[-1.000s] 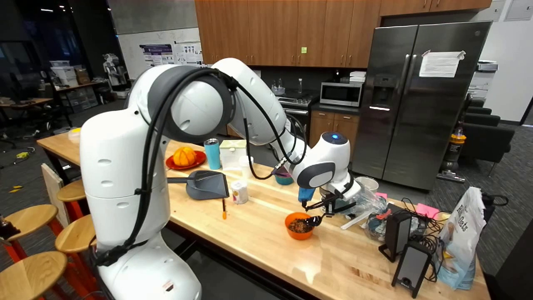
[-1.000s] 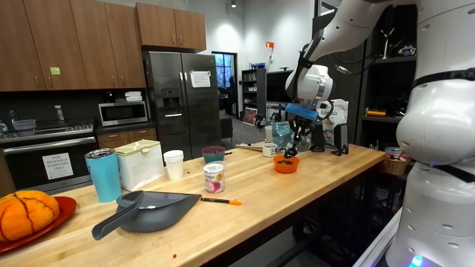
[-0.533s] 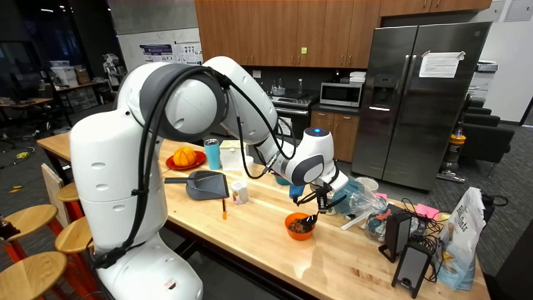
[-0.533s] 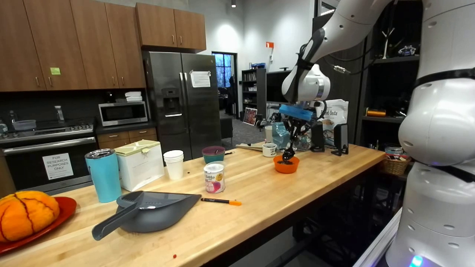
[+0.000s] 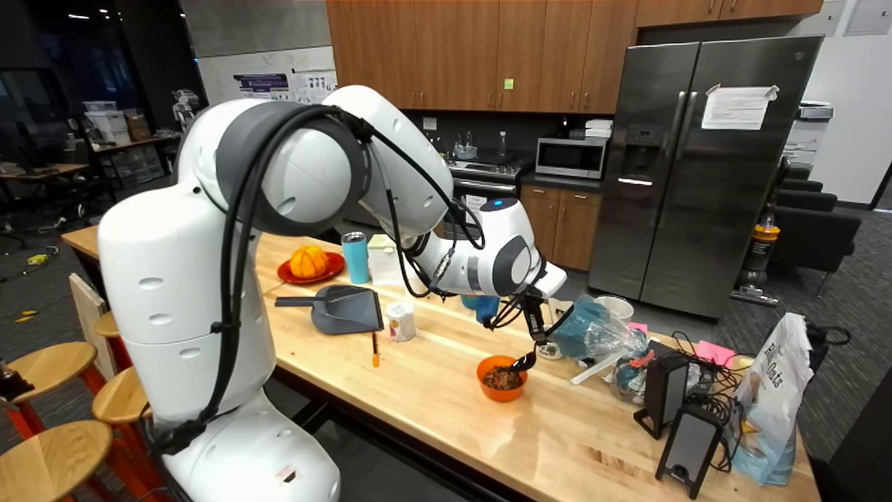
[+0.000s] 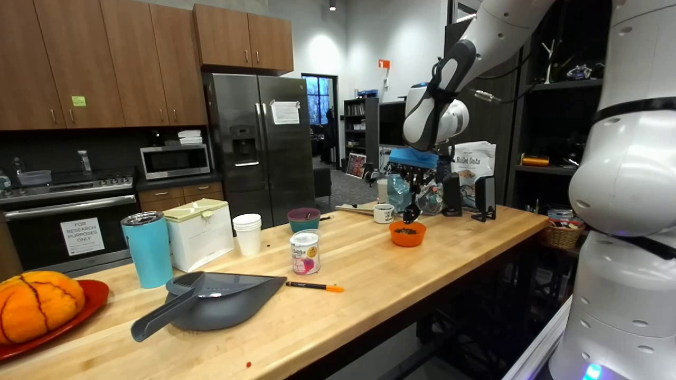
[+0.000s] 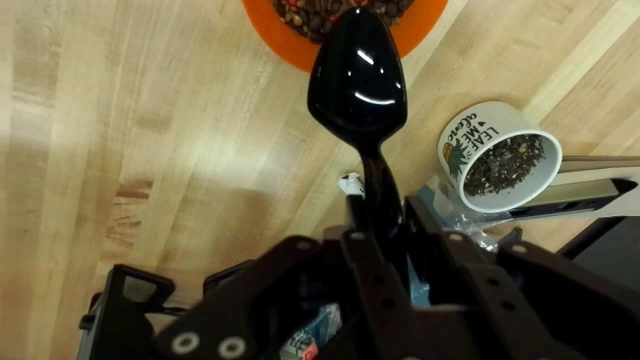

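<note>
Gripping: gripper (image 7: 385,212) clamped on spoon (image 7: 357,100), fingers (image 7: 422,212) on both sides of the handle.
Spoon tip: sticks out ahead of the fingers, slanting down to the bowl (image 7: 280,37); over its rim and the beans (image 7: 310,22) in wrist view. Touching or just above, can't tell.
Bowl: ahead of and below gripper, upright on tabletop (image 5: 432,390), in from the robot-side long edge, closer to the short edge with the oats bag (image 5: 770,397).
Mug (image 5: 550,351): near bowl, farther from the robot-side edge, partly behind gripper in an exterior view; dark soil (image 7: 505,165) inside, per wrist view.
Handle: rear end lost in the black between fingers; same dark tone, outline hard to read.
Beans: cut by top border of wrist view, bowl too.
Plastic bag (image 5: 599,335): crumpled just beside mug, contents hard to make out.
Arm (image 5: 404,160): covers part of the box (image 5: 383,266) in an exterior view.
</note>
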`<action>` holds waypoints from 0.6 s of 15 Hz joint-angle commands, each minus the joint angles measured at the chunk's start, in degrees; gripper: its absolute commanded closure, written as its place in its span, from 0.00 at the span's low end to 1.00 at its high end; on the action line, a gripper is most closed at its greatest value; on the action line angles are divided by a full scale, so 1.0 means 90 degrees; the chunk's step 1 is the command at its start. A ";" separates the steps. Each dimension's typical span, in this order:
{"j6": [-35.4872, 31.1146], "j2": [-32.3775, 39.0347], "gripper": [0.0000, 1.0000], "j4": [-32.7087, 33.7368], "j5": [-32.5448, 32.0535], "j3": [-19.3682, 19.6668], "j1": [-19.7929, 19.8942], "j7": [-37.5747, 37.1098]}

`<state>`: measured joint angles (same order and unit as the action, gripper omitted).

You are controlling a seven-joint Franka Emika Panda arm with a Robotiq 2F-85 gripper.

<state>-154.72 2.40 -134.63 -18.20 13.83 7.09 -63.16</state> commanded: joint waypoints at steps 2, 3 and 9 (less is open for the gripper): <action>0.0146 -0.0152 0.94 -0.0103 -0.0854 -0.0108 0.0006 -0.0801; 0.0167 -0.0145 0.94 -0.0105 -0.0951 -0.0128 0.0009 -0.0886; 0.0219 -0.0073 0.94 -0.0163 -0.1161 -0.0230 0.0005 -0.1151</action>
<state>-153.36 2.43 -135.32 -26.57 12.10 7.09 -70.73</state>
